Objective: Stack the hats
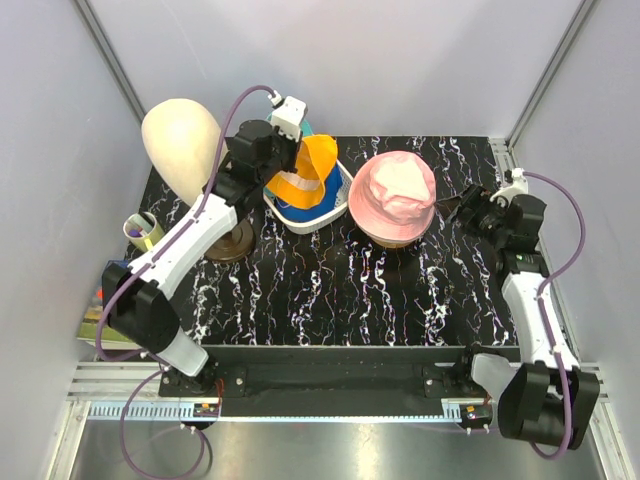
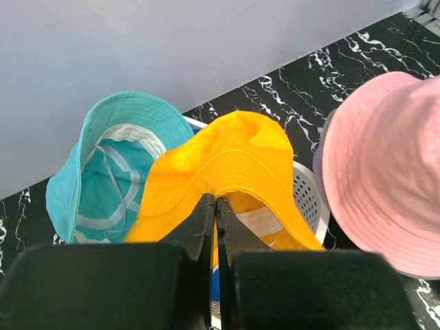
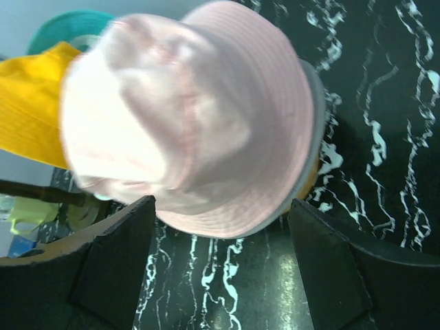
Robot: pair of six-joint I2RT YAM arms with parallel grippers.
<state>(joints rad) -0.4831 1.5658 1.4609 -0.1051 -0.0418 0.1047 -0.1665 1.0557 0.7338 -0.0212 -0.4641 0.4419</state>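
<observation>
My left gripper (image 1: 291, 160) is shut on the brim of the orange-yellow hat (image 1: 310, 170) and holds it up over the white basket (image 1: 300, 224). In the left wrist view the jaws (image 2: 216, 201) pinch the orange brim (image 2: 227, 158). The teal hat (image 2: 103, 172) lies behind it, opening upward. A bit of royal-blue hat (image 1: 300, 208) shows in the basket. The pink hat (image 1: 395, 195) sits crown up at the table's middle right, with a grey-lavender brim (image 3: 318, 117) under it. My right gripper (image 1: 468, 210) is open and empty, just right of the pink hat (image 3: 185, 117).
The cream mannequin head (image 1: 180, 140) stands at the back left on a brown base (image 1: 232, 244). A cup (image 1: 140, 232) and small items lie off the table's left edge. The basket's perforated wall (image 2: 309, 192) is close to the pink hat (image 2: 385, 172). Grey walls enclose the back and sides.
</observation>
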